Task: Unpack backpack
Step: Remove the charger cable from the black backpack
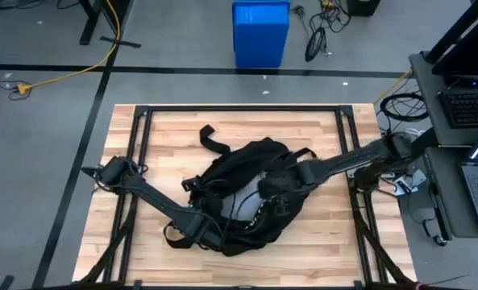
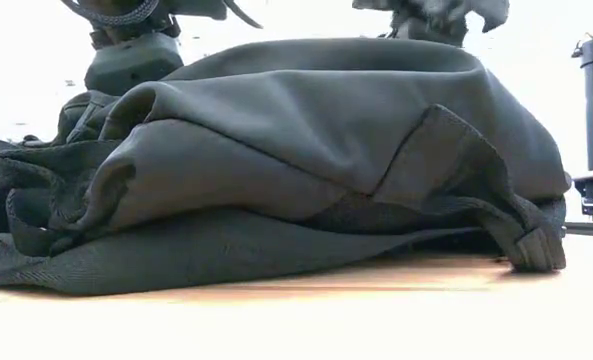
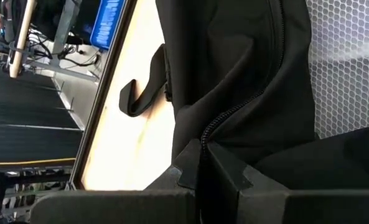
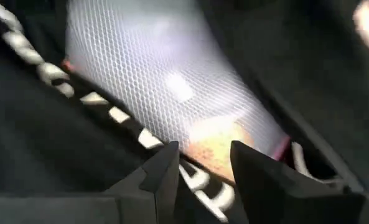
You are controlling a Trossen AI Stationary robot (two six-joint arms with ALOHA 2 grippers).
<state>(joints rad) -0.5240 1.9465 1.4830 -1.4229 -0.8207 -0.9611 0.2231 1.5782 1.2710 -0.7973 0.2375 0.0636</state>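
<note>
- At the backpack's open mouth, your right pincer (image 4: 200, 165) sits with its fingers parted a little and nothing between them, pointed at a white mesh pouch (image 4: 165, 87) with something pale and orange showing through it.
- On the near-left side, your left pincer (image 3: 203, 186) looks closed on the backpack's (image 1: 247, 193) fabric beside the zipper (image 3: 224, 115), apparently holding the opening apart.
- To do this step well, keep the left grip steady, so the mouth stays wide, and ease the right pincer deeper until the mesh lies between the fingers before you close; I judge a grab from here would catch only lining.
- Watch the zipper teeth along the opening; they could snag the mesh on the way out.
- The backpack lies slumped in the middle of the desk (image 1: 166, 137), a loose strap (image 1: 210, 138) trailing toward the far edge.
- Bare wood shows on every side, widest at the far-left and near-right, so you have room to set the pouch down well away from the straps.
</note>
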